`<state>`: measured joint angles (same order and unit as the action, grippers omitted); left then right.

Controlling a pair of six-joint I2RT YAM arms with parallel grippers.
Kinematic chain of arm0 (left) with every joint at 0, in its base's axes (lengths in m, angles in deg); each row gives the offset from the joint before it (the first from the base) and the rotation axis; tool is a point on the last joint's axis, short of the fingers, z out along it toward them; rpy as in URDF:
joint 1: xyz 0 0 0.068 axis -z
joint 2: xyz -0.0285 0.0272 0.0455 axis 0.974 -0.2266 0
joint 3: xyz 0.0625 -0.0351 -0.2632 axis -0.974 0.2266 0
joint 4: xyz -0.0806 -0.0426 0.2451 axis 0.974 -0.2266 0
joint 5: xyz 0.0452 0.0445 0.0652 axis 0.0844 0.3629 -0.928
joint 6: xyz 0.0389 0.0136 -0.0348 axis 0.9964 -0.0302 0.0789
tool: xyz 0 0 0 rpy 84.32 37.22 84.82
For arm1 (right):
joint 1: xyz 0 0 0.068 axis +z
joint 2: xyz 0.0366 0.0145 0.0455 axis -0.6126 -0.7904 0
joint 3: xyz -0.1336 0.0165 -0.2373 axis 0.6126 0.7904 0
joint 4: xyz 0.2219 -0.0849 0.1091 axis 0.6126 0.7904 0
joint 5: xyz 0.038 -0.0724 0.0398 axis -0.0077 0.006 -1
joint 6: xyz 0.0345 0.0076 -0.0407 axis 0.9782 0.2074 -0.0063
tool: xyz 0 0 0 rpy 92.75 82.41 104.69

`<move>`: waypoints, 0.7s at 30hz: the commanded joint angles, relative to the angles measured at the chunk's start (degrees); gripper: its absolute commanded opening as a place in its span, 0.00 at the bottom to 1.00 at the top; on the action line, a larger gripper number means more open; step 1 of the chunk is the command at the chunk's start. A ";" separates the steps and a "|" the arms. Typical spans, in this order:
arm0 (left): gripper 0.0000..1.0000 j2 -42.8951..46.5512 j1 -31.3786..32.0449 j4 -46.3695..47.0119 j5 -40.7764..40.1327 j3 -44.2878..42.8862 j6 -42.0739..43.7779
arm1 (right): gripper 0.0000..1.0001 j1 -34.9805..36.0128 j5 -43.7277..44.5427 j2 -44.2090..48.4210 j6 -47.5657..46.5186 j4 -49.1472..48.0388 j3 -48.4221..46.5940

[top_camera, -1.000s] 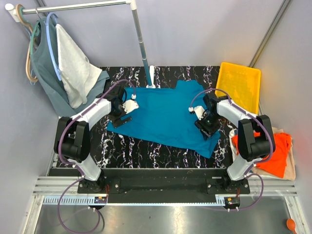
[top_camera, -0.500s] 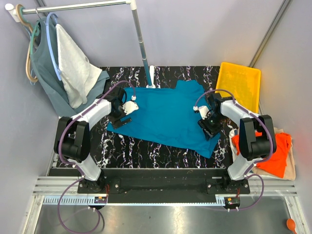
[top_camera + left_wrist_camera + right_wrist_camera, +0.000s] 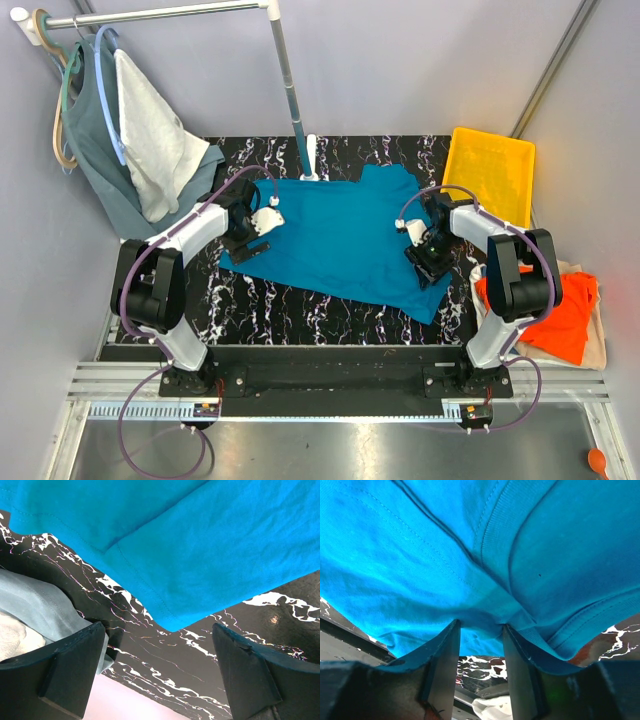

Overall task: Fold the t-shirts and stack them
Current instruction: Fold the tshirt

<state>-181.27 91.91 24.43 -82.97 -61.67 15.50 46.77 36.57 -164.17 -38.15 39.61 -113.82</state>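
Across the worktop [image 3: 300, 308], soft teal t-shirt [image 3: 340, 240] runs left-right, ribbed collar [image 3: 492, 535] rightward; left gripper [image 3: 160, 680] gaping, right gripper [image 3: 480, 665] half-apart, straddling a pucker.

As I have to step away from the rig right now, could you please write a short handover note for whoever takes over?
Left gripper: open, at the left edge of the teal t-shirt, holding nothing.
Right gripper: part open, fingers either side of a puckered fold at the shirt's right edge; not clamped.
Things: teal t-shirt spread out on the table; orange t-shirt heaped on the cream one, off the table's right side.
Done: nothing folded or stacked.
Left: fold all three, then stack them.
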 commanded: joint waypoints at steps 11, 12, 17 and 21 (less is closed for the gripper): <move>0.93 0.96 -0.06 0.48 0.09 0.56 0.57 | 0.12 -0.29 -0.28 0.32 0.77 -0.64 -1.15; 0.93 0.87 -0.06 0.48 0.18 0.65 0.57 | 0.11 -0.29 -0.28 0.40 0.77 -0.55 -1.32; 0.93 1.04 -0.76 -1.53 3.24 -0.31 2.06 | 0.06 -0.29 -0.19 1.19 1.12 0.15 -2.20; 0.92 0.26 -2.43 -6.19 8.52 -4.52 4.16 | 0.02 -0.38 -0.02 2.34 1.12 0.94 -2.73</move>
<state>-181.27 91.18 22.55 -80.89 -61.82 16.97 46.75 36.66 -164.15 -37.30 39.75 -114.39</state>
